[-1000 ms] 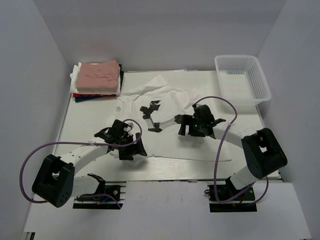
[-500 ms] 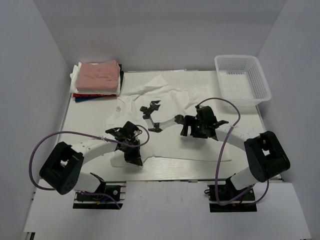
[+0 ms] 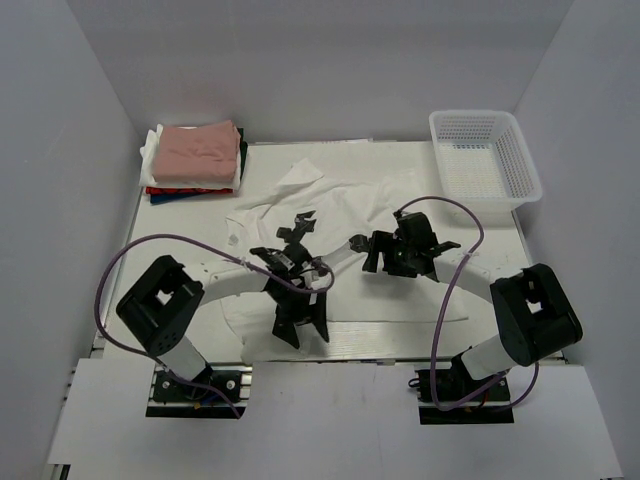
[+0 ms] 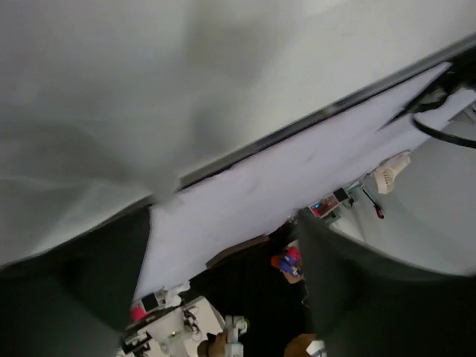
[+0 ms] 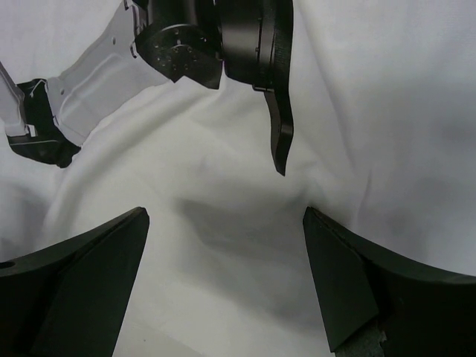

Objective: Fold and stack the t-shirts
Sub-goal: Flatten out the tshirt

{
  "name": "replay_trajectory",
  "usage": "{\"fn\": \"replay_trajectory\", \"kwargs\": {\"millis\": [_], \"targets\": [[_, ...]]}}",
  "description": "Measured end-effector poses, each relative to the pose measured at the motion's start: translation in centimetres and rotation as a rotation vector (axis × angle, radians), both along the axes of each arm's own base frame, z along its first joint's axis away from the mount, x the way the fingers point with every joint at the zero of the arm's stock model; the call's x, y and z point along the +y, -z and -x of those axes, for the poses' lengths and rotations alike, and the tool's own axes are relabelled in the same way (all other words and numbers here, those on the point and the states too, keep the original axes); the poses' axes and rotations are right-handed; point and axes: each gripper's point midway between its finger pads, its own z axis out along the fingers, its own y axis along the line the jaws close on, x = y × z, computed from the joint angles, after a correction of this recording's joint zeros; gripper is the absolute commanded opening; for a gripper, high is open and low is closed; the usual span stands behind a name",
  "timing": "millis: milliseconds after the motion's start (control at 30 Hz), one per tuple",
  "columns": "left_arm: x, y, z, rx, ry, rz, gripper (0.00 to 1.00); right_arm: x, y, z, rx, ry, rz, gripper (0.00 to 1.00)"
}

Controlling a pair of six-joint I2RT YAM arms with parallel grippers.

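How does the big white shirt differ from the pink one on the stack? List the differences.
The white shirt lies spread and rumpled on the table; the pink shirt is folded flat. The white shirt carries a black print; the pink shirt is plain. The white shirt covers far more area than the pink shirt. Both are soft cloth.
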Motion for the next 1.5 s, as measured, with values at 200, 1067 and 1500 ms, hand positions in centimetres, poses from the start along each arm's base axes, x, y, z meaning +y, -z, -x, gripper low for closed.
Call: {"fn": "replay_trajectory", "kwargs": {"millis": [200, 1067, 1500], "targets": [[-2.5, -4.3, -3.2, -0.177, 0.048, -0.003, 1.00, -0.1, -0.1, 0.0, -0.006, -0.005, -0.001, 0.90], [15.0, 2.4, -30.4, -0.643, -0.540, -0.641, 1.00, -7.0, 1.6, -6.5, -0.079, 0.221, 0.411, 0.90], [13.3, 1.5, -45.6, -0.825, -0.524, -0.466, 1.00, -7.2, 0.6, -14.3, -0.122, 0.127, 0.417, 0.90]]}}
